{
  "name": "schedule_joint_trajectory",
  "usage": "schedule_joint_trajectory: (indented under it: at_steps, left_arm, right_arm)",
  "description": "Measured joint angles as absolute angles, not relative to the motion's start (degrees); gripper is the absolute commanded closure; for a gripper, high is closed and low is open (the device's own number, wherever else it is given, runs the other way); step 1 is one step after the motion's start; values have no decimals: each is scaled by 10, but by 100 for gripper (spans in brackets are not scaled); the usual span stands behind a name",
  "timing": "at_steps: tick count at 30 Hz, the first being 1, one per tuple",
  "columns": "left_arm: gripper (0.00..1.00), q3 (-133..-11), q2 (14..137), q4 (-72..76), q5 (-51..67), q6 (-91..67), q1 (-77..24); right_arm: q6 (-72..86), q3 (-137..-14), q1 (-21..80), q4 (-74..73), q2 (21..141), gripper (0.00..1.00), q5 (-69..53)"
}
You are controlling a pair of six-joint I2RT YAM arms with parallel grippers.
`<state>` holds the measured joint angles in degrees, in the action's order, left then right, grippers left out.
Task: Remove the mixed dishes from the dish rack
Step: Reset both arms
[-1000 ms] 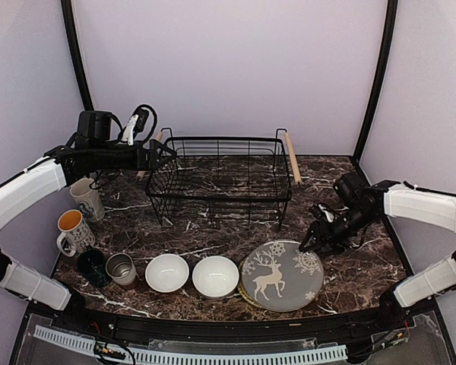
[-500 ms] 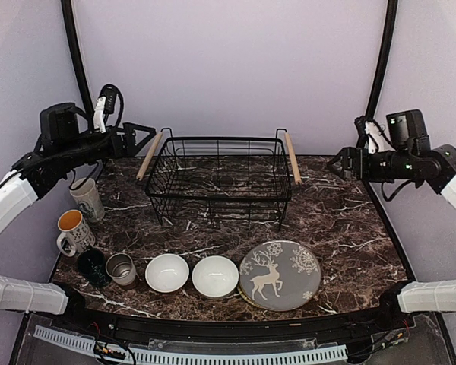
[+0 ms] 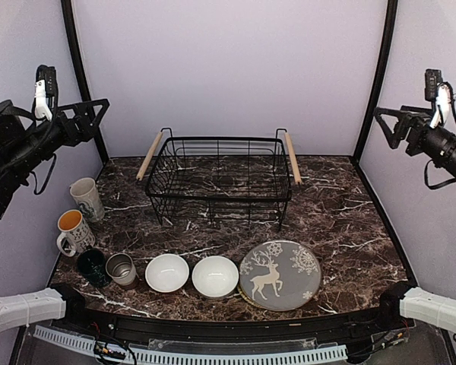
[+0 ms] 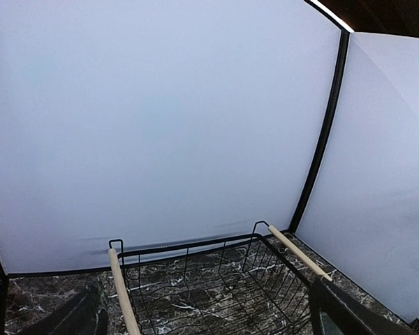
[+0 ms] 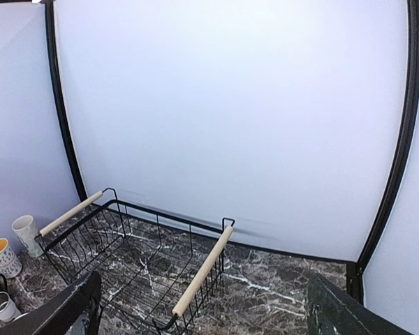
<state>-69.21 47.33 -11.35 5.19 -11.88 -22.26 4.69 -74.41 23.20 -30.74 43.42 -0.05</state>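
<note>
The dish rack [image 3: 220, 179] stands empty at the back middle of the table. The dishes sit along the left and front: a pale patterned mug [image 3: 86, 199], an orange-inside mug [image 3: 74, 231], a dark green mug [image 3: 91, 266], a steel cup [image 3: 121, 268], two white bowls [image 3: 167, 272] [image 3: 215, 276] and the grey reindeer plate [image 3: 281, 275], with a yellow rim showing under it. My left gripper [image 3: 91, 118] is open and empty, raised high at the far left. My right gripper [image 3: 391, 122] is open and empty, raised high at the far right. Both wrist views look about level at the pale walls, with the rack [image 4: 216, 286] [image 5: 140, 258] low in view.
Pale walls with black corner posts [image 3: 372, 84] enclose the marble table [image 3: 342, 220]. The rack's wooden handles [image 3: 149, 156] [image 3: 292, 157] stick up at its short sides. The mugs show at the left edge of the right wrist view [image 5: 24, 234].
Both arms have lifted and swung outward. The left gripper left the rack's left handle. The right gripper rose from beside the reindeer plate. The dishes have not moved.
</note>
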Motion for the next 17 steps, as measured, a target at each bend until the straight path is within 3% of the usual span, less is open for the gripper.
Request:
schedule_joint_trajectory:
  at_steps: [17]
  left_arm:
    - [1,-693,458,-140,10,-102,-223]
  right_arm:
    - [33,-736,232,-242,350,1,0]
